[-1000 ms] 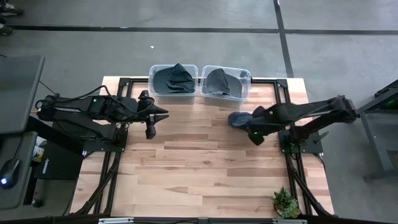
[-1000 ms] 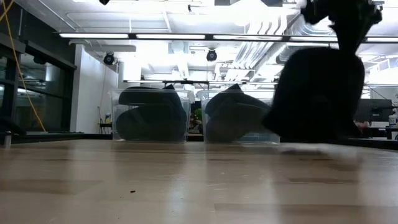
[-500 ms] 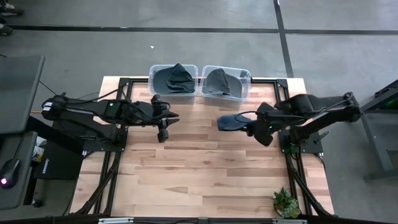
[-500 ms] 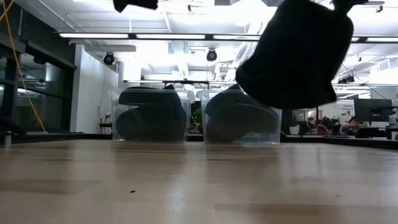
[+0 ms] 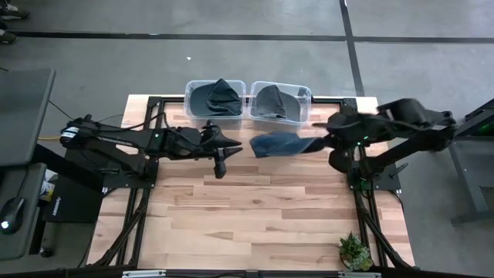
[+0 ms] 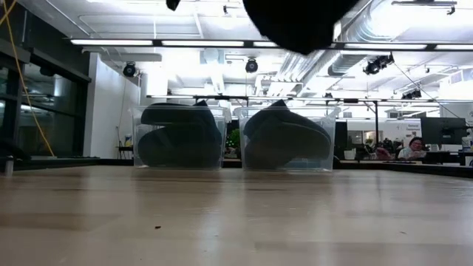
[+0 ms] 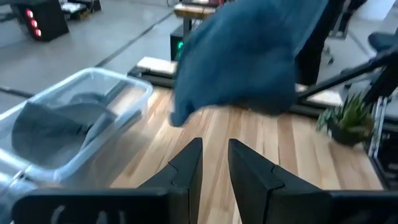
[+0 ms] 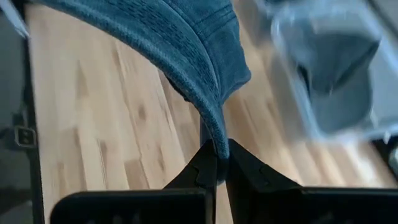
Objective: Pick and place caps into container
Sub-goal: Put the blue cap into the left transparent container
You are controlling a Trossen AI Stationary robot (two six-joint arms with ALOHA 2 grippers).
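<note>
1. Your right gripper [image 8: 216,163] had its jaws clamped on the edge of a soft denim-blue fabric cap [image 5: 276,144], which hung in the air above the pale wooden tabletop [image 5: 255,208], clear of the surface and just in front of the two bins.
2. Judging by that, you were in the carry step: cap lifted, not yet delivered.
3. The two clear plastic containers [image 5: 280,101] sat side by side at the far edge, each already holding dark caps; the right-hand one lay nearest the carried cap.
4. Your left gripper [image 7: 214,167] hovered near the cap over the middle of the tabletop, its jaws a little apart and holding nothing.
5. The next move called for bringing the cap and your left gripper together, so the left jaws could close on it before the right let go. Because it is floppy, a trailing brim could later snag a container's wall, so you would have wanted it centred over the opening.
</note>
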